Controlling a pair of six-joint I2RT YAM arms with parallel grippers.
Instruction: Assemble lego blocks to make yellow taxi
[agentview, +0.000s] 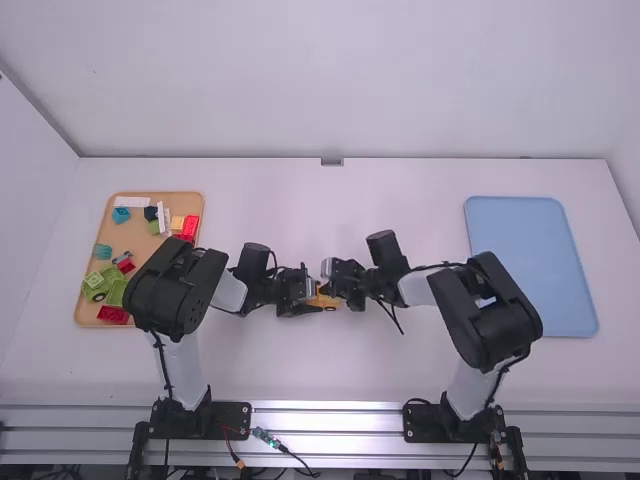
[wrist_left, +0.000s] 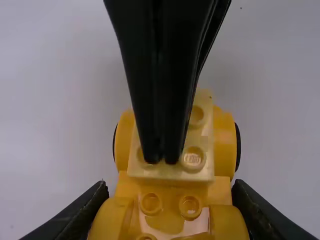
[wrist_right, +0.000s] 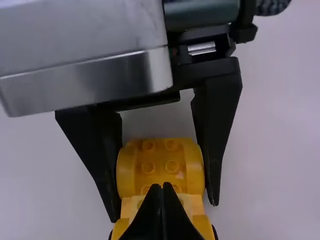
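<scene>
The left claw (agentview: 315, 298) grips the yellow car (wrist_right: 160, 167) by its sides.

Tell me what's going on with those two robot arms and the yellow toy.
The two arms are building a yellow lego taxi over the middle of the table. The left gripper holds the yellow car base by its sides. The right gripper, its fingers together, has its tips at the pale yellow brick on top, seemingly pressing it down. Other lego blocks lie in the tan tray at the left.
</scene>
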